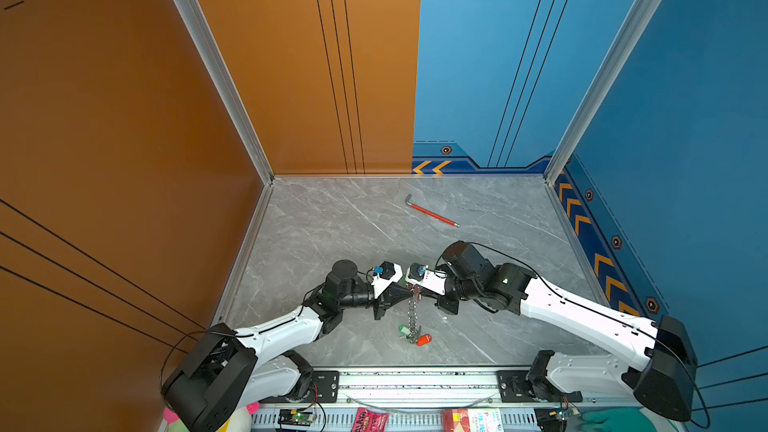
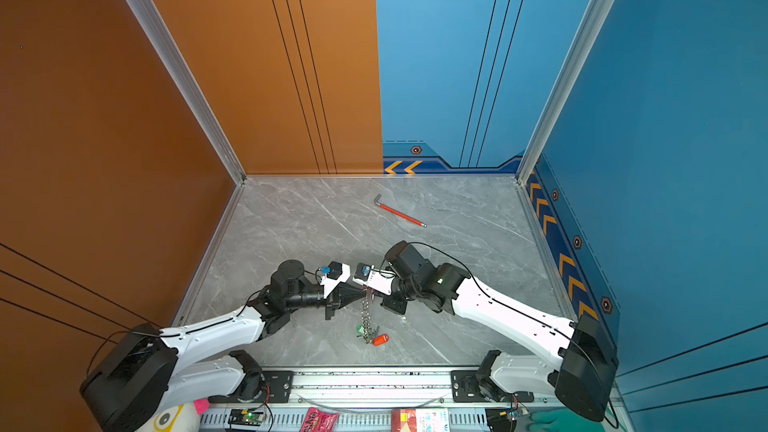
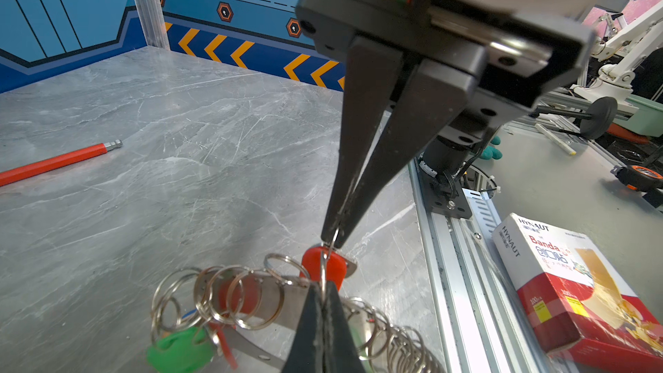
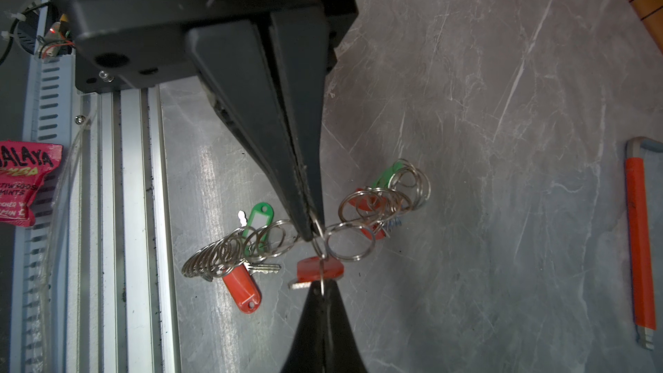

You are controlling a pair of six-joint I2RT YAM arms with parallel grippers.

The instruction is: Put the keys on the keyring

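Left gripper: jaws together, clamped on the near rim of one small split ring, reaching in from the left side of the surface. Between the two arms, at mid-width over the front half, the keyring is lifted at its top and hangs as a chain of rings. Its lower end rests on the surface close to the front edge, and the flat grey band shows behind the rings in the left wrist view. An orange-tagged key hangs on the pinched ring, directly between the two sets of tips. Right gripper: jaws together, clamped on the opposite rim of the same ring. Assessment: the opposed grips hold the ring steady and off the surface, judged necessary for working a key round its coil, and the lift lets the loose chain drop clear. Whether that key is fully threaded cannot be told. A hex wrench lies well apart toward the back edge, right of centre, and is no part of the job. Count: two grippers, one keyring, one wrench. Of the keys, the right wrist view shows three orange tags and two green, among them a green-tagged key lying by the front edge. It also shows a blue trace behind the rings, too hidden to confirm.
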